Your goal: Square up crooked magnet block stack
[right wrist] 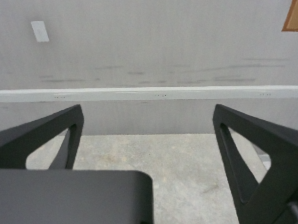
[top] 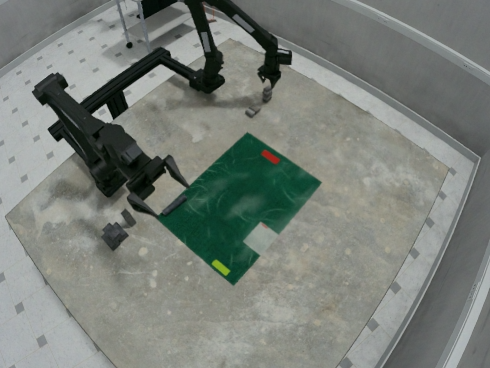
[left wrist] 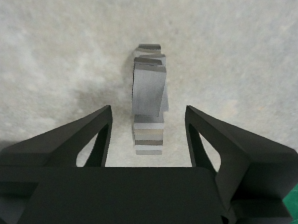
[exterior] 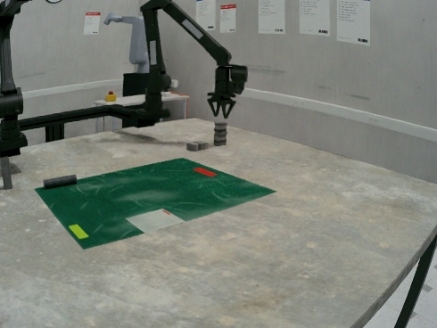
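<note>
A crooked stack of grey magnet blocks stands upright at the back of the table. In the left wrist view its top block is slightly turned, and edges of lower blocks stick out around it. My left gripper is part-open and empty, pointing down just above the stack, with one finger to each side of it in the wrist view. My right gripper is wide open and empty, far from the stack, over the green mat's edge.
Loose grey blocks lie close beside the stack. The green mat bears a dark cylinder at its edge. A dark cross-shaped object and a grey block stand near the right arm.
</note>
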